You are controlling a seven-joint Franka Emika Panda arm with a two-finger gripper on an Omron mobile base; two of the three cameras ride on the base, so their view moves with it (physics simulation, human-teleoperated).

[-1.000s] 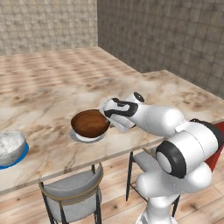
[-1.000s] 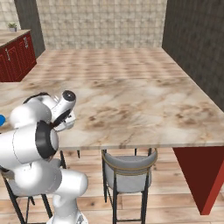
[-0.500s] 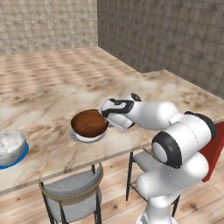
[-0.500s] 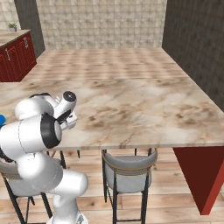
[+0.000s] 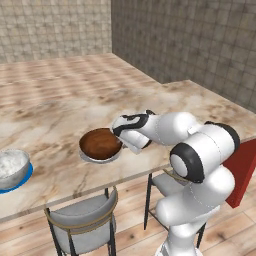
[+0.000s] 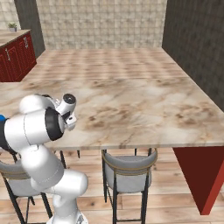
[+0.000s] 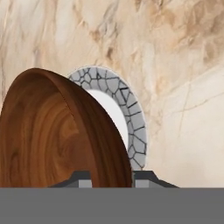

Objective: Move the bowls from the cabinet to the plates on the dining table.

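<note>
Brown bowl (image 5: 100, 143) tilted, not flat on grey plate (image 7: 131, 118), hand (image 5: 121, 131) gripping rim

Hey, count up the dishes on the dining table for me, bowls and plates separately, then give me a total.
Bowls: 2, the brown bowl and the marbled grey-white bowl
Plates: 2, the pale grey plate under the brown bowl and the blue plate under the marbled one
Total: 4

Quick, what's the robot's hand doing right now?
Gripper: shut on the rim of the brown bowl, over the pale grey plate.
</note>
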